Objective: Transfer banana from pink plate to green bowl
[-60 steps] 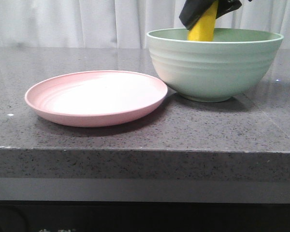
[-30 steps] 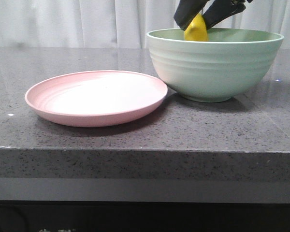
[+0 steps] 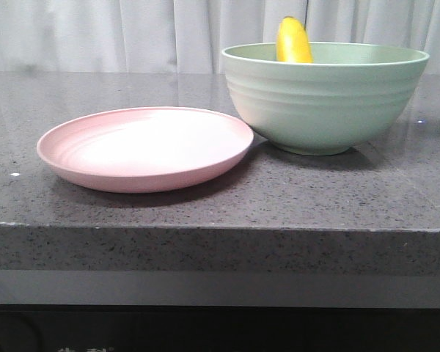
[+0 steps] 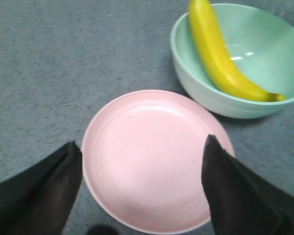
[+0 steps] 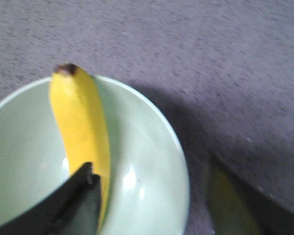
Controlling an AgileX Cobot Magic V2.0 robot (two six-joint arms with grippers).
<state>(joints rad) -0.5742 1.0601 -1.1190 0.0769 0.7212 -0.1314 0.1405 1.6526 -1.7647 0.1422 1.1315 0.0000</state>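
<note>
Front view: dark speckled counter (image 3: pixel 205 202) carrying the pink plate (image 3: pixel 145 147) on the left and the green bowl (image 3: pixel 326 95) on the right, plate rim tucked just beside the bowl's base, close enough that contact cannot be told. Banana (image 3: pixel 294 41) standing inside the bowl, leaning on the far-left wall, its rounded upper end poking above the rim. Plate bare. White curtain (image 3: pixel 95 33) behind. Neither arm visible here.

Left wrist view: left tool (image 4: pixel 142 188) hanging above the pink plate (image 4: pixel 152 161), two dark fingers (image 4: pixel 44 191) spread wide to either side of it, pinching nothing and touching nothing. Green bowl (image 4: pixel 196 93) just beyond the plate, rims nearly meeting. Banana (image 4: pixel 220 56) lying diagonally in the bowl, one end resting up over the rim, the dark-tipped end low against the opposite inner wall. Grey counter (image 4: pixel 63 63) all around.

Right wrist view: right tool (image 5: pixel 152 200) hovering over the green bowl (image 5: pixel 152 161), fingers apart, one dark finger (image 5: pixel 63 205) over the bowl's interior, the other blurred and outside the rim. Nothing gripped. Banana (image 5: pixel 81 127) propped along the inner wall, dark tip reaching above the rim, lower part hidden behind the finger; contact between finger and fruit impossible to tell. Blurred counter (image 5: pixel 210 58) beyond.
</note>
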